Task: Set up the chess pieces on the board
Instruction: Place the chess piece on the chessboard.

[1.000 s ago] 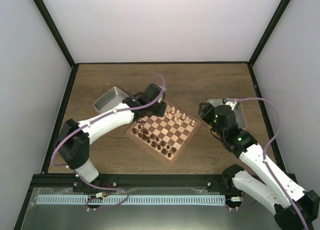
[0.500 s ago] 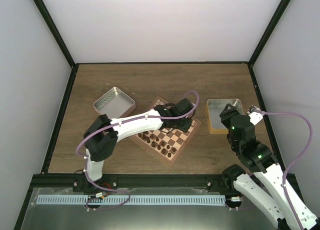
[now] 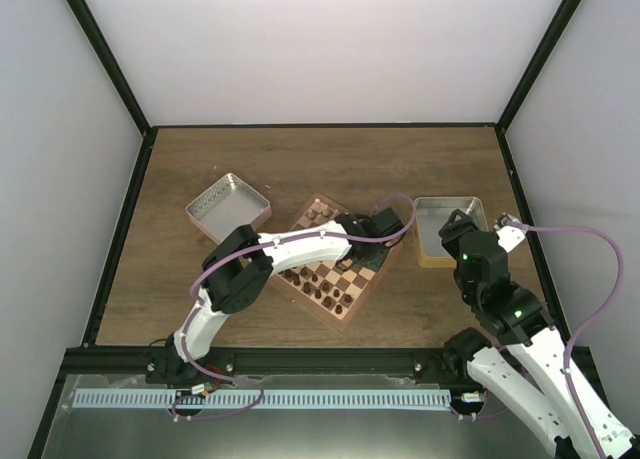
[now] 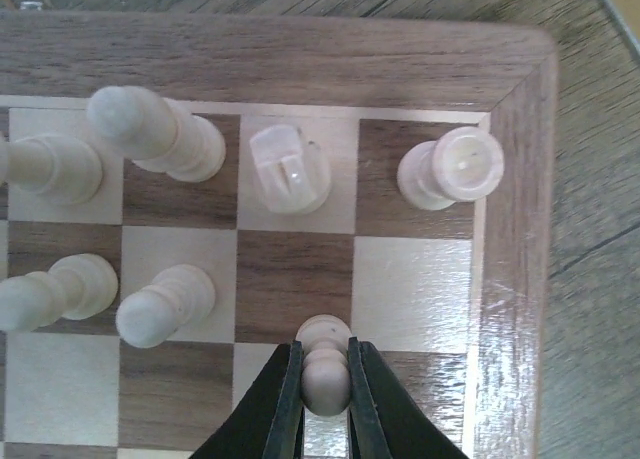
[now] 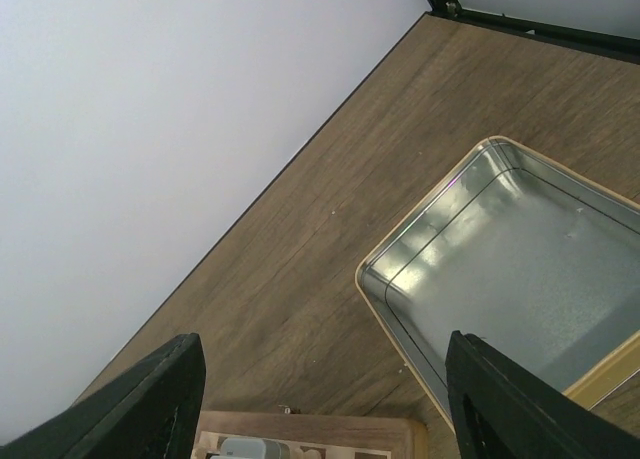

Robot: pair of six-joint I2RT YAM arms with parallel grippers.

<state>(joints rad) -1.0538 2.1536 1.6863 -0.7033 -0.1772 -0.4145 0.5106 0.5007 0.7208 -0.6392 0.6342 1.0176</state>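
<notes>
**Left tool.** The left gripper (image 4: pixel 325 347) has its fingers closed tight on a single light pawn (image 4: pixel 325 374), gripped at the body with the head showing above the fingertips. It sits near the right-hand corner of the board (image 4: pixel 300 49). Whether the pawn's base touches the board cannot be told.

**Task items.** Along the board's edge stand a rook (image 4: pixel 452 169) on the corner square, a knight (image 4: pixel 288 169) beside it and a bishop (image 4: pixel 155 134) next along. Two placed pawns (image 4: pixel 165 304) stand in the row in front. The squares before the knight and the rook are bare (the held pawn presumably belongs on one of them).

**Right tool.** The right gripper (image 5: pixel 322 344) is spread wide with nothing between its fingers. It is over the surface beside the silver tray (image 5: pixel 520 269), away from the board.

**Hazards.**
- If the pawn is let go while off-centre or tilted, it could topple and roll into the knight.
- Opening fingers could clip the nearest placed pawn.
- The left arm (image 3: pixel 300 247) reaches across the board over the dark pieces (image 3: pixel 325 297), so a low withdrawal could sweep them.
</notes>
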